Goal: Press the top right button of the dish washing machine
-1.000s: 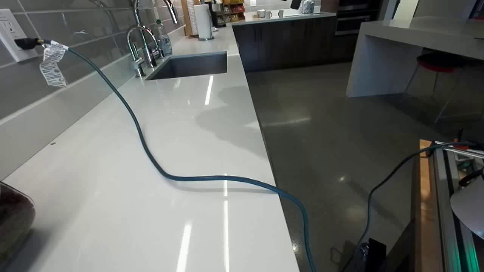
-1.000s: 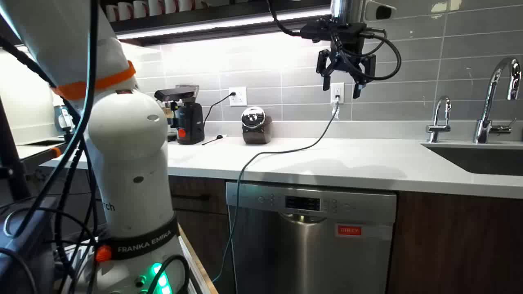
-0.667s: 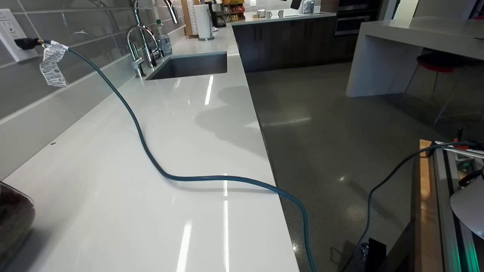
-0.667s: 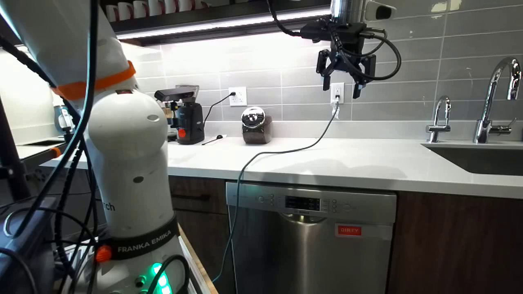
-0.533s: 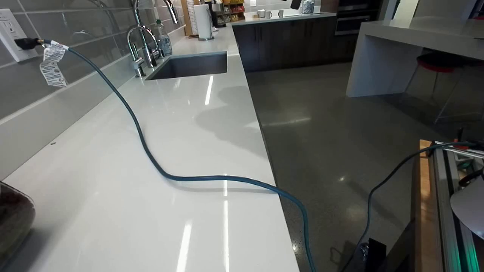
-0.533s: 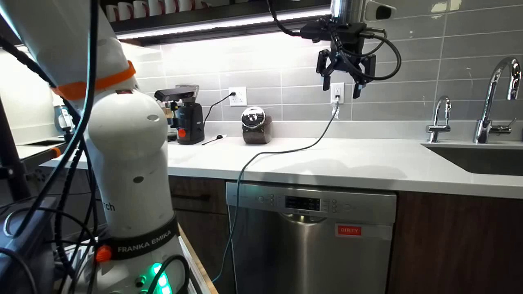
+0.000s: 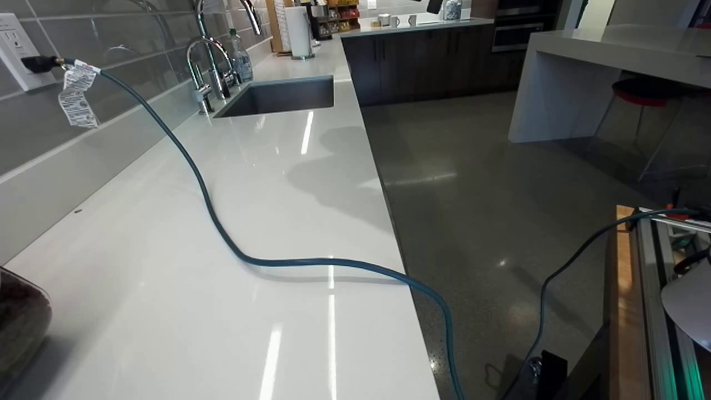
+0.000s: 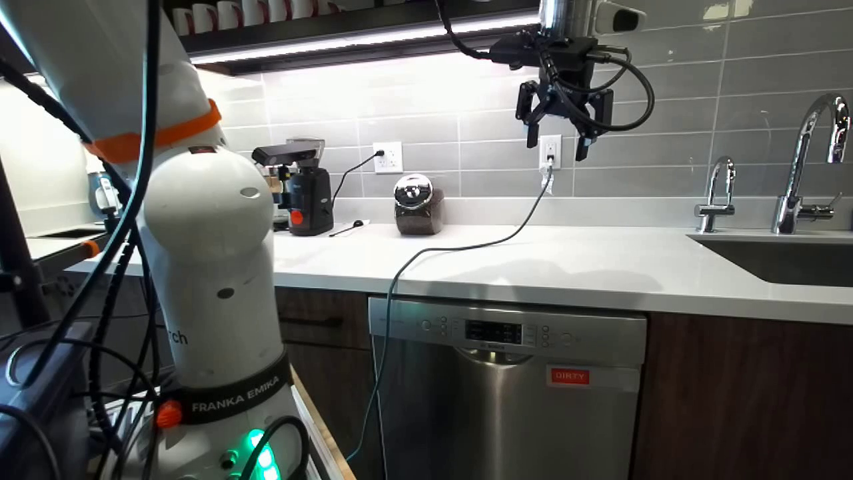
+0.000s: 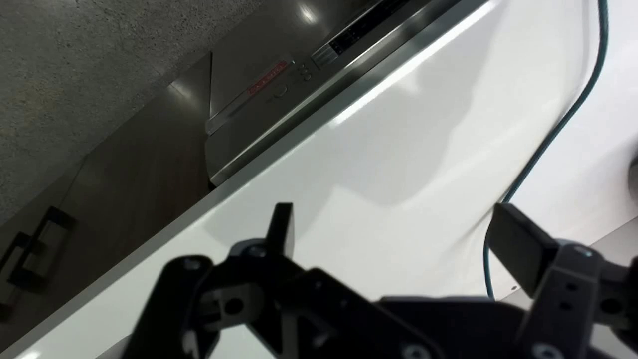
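The dishwasher (image 8: 493,407) is stainless steel, set under the counter, with a red "DIRTY" label (image 8: 570,377) on its door. Its control panel has a dark display (image 8: 493,332), small buttons (image 8: 545,336) right of the display and a faint round button (image 8: 566,338) farther right. In the wrist view the round button (image 9: 280,90) and the panel lie at the upper left, beyond the counter edge. My gripper (image 8: 557,142) points down high above the counter, well above the panel. In the wrist view its fingers (image 9: 394,214) are wide apart with nothing between them. The dishwasher is seen in an exterior view (image 7: 355,200).
A blue-green cord (image 8: 460,249) runs from a wall outlet (image 8: 550,148) across the white counter (image 8: 600,253), then hangs over the dishwasher's left side. A jar (image 8: 418,207) and black coffee grinder (image 8: 310,197) stand at the back. The sink (image 8: 786,263) and faucets (image 8: 790,193) are at the right.
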Motion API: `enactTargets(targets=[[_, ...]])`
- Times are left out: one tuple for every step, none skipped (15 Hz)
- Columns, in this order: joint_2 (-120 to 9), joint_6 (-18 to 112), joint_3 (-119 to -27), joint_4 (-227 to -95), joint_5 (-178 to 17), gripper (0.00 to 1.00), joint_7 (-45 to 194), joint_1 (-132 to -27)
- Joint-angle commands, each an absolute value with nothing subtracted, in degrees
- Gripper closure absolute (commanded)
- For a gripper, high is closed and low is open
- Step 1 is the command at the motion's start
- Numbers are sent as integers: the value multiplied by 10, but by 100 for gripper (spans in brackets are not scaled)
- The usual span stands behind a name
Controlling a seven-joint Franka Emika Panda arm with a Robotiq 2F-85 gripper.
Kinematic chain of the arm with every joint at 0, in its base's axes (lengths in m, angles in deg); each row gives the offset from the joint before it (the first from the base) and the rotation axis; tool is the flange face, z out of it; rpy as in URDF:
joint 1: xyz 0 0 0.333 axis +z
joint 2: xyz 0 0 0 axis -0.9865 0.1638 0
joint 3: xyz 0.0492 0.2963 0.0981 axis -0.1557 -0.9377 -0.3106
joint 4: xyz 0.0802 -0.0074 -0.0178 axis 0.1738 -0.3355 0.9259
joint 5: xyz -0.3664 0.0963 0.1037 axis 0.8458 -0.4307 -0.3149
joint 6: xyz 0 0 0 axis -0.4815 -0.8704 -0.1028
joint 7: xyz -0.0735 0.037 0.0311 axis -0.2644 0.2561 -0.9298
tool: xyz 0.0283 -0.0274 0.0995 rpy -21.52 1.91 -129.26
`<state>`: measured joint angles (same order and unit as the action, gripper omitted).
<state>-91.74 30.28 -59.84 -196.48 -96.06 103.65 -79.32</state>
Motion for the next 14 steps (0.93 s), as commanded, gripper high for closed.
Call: enactTargets(targets=[[-881, 289, -615, -1962, -975, 0, 1052, -800], [-866, 284, -620, -1966, -974, 0, 1054, -798], [-853, 278, -624, -1970, -977, 0, 1063, -795], [-842, 284, -631, -1977, -974, 0, 1069, -796], [-832, 290, -639, -1981, -970, 0, 1077, -797], [-821, 297, -646, -1984, -964, 0, 1086, -799], [-812, 297, -652, -1985, -963, 0, 1102, -800], [-807, 297, -659, -1986, -957, 0, 1120, -801], [-802, 299, -664, -1987, -956, 0, 1138, -802], [-801, 299, -669, -1989, -953, 0, 1157, -802], [-798, 297, -672, -1991, -951, 0, 1181, -803], [-797, 300, -675, -1993, -951, 0, 1201, -804], [-794, 301, -677, -1995, -955, 0, 1226, -804], [-792, 305, -679, -1999, -953, 0, 1245, -804]])
